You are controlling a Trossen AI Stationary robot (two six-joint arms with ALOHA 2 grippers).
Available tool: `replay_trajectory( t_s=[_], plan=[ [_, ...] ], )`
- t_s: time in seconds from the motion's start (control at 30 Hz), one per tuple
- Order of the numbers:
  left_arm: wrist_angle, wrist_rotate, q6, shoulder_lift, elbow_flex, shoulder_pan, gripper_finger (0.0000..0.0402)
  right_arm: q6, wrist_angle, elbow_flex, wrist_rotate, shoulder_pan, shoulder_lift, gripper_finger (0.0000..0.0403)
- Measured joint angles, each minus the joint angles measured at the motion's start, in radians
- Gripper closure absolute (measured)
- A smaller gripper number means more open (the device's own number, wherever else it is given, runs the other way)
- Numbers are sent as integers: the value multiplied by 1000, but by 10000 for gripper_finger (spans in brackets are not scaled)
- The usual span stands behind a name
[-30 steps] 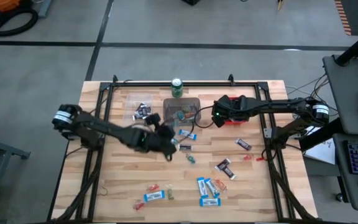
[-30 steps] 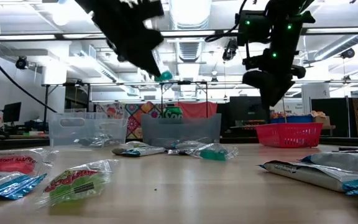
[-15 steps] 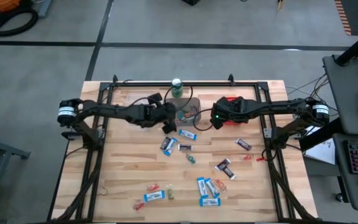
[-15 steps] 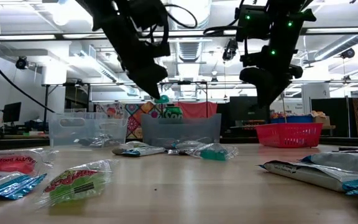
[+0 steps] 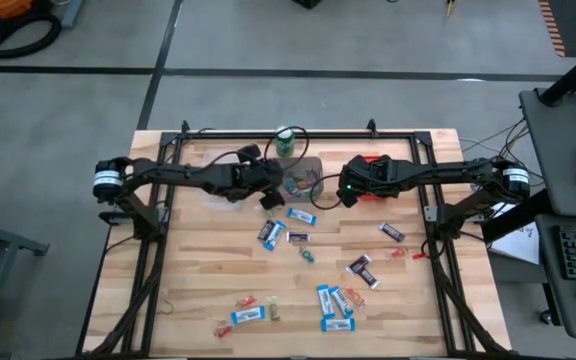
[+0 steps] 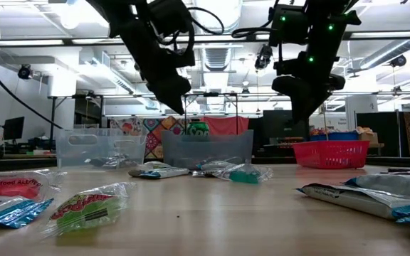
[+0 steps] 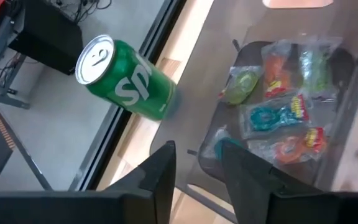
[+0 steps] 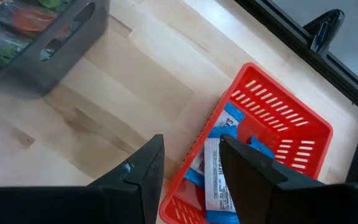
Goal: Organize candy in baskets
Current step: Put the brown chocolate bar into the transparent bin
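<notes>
I see my right gripper (image 8: 190,163), fingers parted, above the red basket (image 8: 272,124) holding blue-and-white bars (image 8: 217,177); grey basket (image 8: 39,46) nearby.

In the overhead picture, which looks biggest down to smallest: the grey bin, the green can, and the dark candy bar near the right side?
1. Grey bin, clearly the largest.
2. Green can, then the dark candy bar. The can is seen at a slant from above, so much of its green side shows.
</notes>
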Motion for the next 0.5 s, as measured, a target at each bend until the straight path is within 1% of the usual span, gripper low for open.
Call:
replay_trajectory(
  t_s=[0.07, 0.13, 0.2, 0.33, 0.5],
  plan=[
    [-2, 0, 0, -7, 1, -10, 284, 0, 0, 0, -4, 0, 0, 255],
    [-3, -2, -4, -26, 1, -28, 283, -3, 0, 0, -31, 2, 0, 255],
    [-2, -2, -8, -49, 1, -59, 284, -19, 0, 0, -95, 7, 0, 255],
    [-3, -2, -8, -105, -4, -148, 291, -40, 0, 0, -260, 44, 0, 255],
    [9, -1, -16, -190, -41, -279, 305, -24, -12, 0, -373, 136, 0, 255]
  ],
)
